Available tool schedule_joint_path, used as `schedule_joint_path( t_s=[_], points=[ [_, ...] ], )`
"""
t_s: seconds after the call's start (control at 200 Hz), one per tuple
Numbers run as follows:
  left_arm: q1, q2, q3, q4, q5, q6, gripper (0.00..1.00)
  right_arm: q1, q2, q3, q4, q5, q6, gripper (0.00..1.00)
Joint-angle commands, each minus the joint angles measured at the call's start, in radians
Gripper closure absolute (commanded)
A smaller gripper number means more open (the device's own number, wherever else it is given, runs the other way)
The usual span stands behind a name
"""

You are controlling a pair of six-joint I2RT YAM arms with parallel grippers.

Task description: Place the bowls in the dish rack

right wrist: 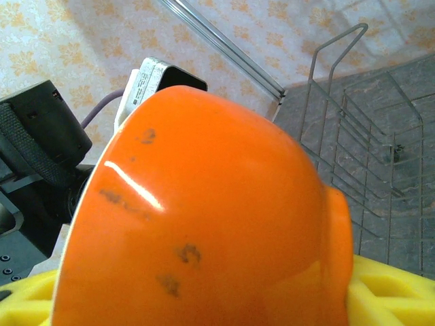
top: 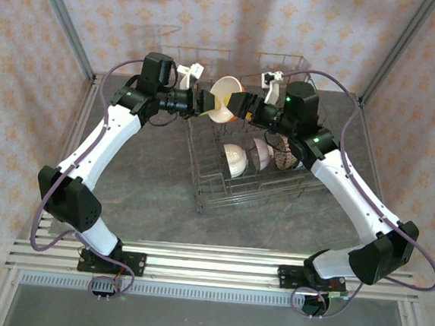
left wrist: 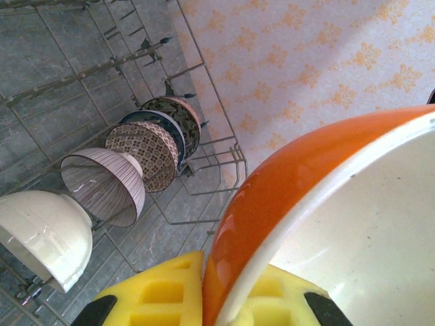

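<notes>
— Now, your left hand [top: 207, 103] is gripping the orange bowl [top: 223, 102]: in its wrist view the pads [left wrist: 160, 295] are sitting one on each side of the rim, pinching the wall.

— And your right hand [top: 242, 104] is lying against the bowl's other side. From its own camera the orange outside is covering the gap between its pads [right wrist: 391, 292], so I cannot tell whether it is clamping or merely touching.

— So you are holding the bowl in the air between both hands, over the far end of the rack [top: 200, 161], well clear of the tabletop [top: 146, 195].

— It is standing on edge. The cream inside is facing your left arm and the foot [right wrist: 336, 224] is pointing at your right arm, so its axis is running left to right.

— The next move is turning on that, I would say. The row of bowls [left wrist: 139, 153] is standing on edge in the rack, nearer to you than the orange one and below it, with the white bowl [top: 234, 159] at the left end.

— The tines just left of that white bowl are looking free from above; that gap is lying almost straight toward you and down.

— Then I am judging the right hand better placed to carry it down, provided the left is backing off first; with both pulling, the bowl could be twisting loose.
</notes>
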Motion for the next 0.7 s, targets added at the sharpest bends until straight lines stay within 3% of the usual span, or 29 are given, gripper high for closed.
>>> schedule_joint_path(
  t_s=[0.0,0.235,0.696],
  points=[
    [-0.008,0.021,0.025,-0.021,-0.016,0.028,0.98,-0.001,-0.031,0.013,0.053,-0.018,0.003,0.41],
    [-0.008,0.042,0.067,-0.071,-0.057,0.042,0.75,-0.001,-0.025,0.042,-0.031,0.054,-0.034,0.42],
    [-0.008,0.097,0.188,-0.15,-0.142,0.073,0.51,-0.047,0.033,0.065,-0.124,0.237,-0.062,0.43]
  ],
)
